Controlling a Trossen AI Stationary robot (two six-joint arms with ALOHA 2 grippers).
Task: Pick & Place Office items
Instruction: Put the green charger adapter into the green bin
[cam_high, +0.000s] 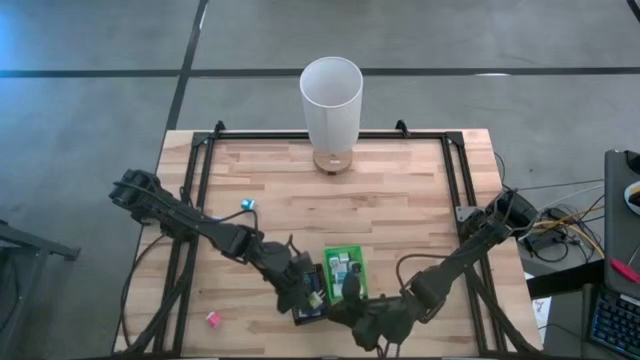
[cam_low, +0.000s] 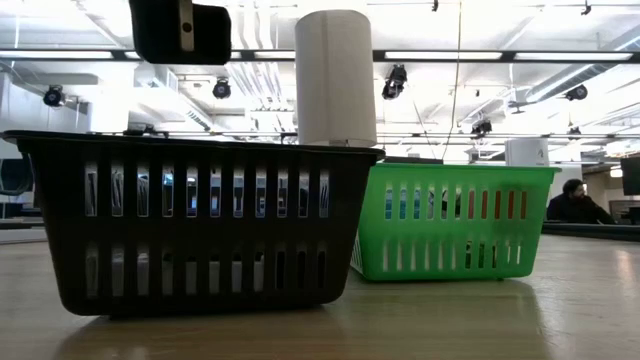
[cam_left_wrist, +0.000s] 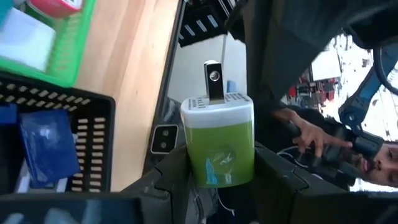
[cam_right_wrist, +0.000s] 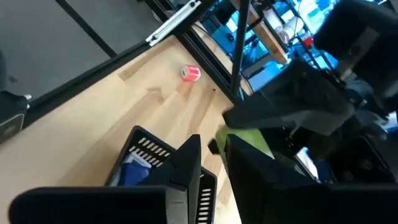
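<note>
A green block with a white end and a black tab (cam_left_wrist: 219, 137) sits between the fingers of my left gripper (cam_left_wrist: 221, 165), which hovers over the black tray (cam_high: 306, 312) near the table's front edge. My right gripper (cam_right_wrist: 214, 163) is part open, close beside that block (cam_right_wrist: 249, 142), over the near end of the green tray (cam_high: 345, 258). Blue items (cam_left_wrist: 46, 146) lie in the black tray; small white and teal items lie in the green one. A teal item (cam_high: 246, 204) and a pink item (cam_high: 213, 318) lie loose on the table. My left gripper pinches the block's green sides (cam_left_wrist: 198, 163) between its two fingers, which come slanting down from the table's left. The white end with the black tab (cam_left_wrist: 213, 81) points away from the gripper. The block is lifted clear. My right gripper: I cannot tell whether it touches the block.
A tall white cylinder (cam_high: 331, 112) stands at the table's far middle. The two trays stand side by side near the front edge, black (cam_low: 190, 225) and green (cam_low: 455, 220). A black frame (cam_high: 205, 150) runs round the tabletop. A person (cam_left_wrist: 373, 158) shows beyond the table.
</note>
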